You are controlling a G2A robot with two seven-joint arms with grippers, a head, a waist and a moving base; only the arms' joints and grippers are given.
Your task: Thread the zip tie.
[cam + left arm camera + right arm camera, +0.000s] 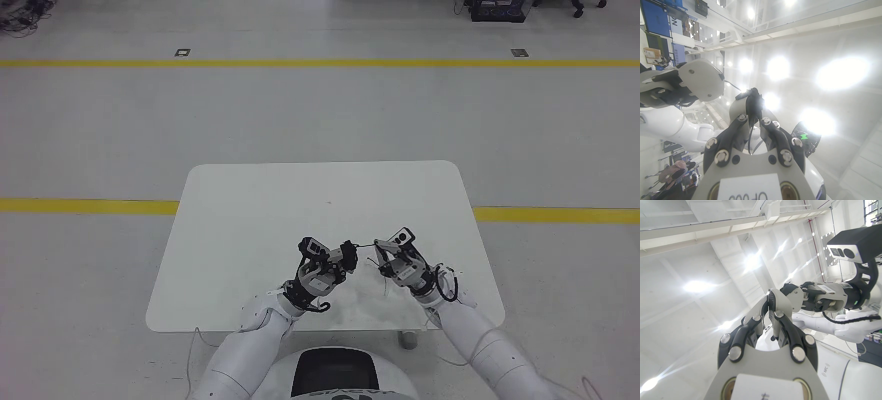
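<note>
Left hand (pixel 752 96) and right hand (pixel 769 298) both pinch the tie (pixel 733 86); any misalignment likely means a missed thread or buckled tie.

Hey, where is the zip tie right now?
In the top view, the zip tie spans the small gap between the left gripper and the right gripper, raised over the near part of the table.
</note>
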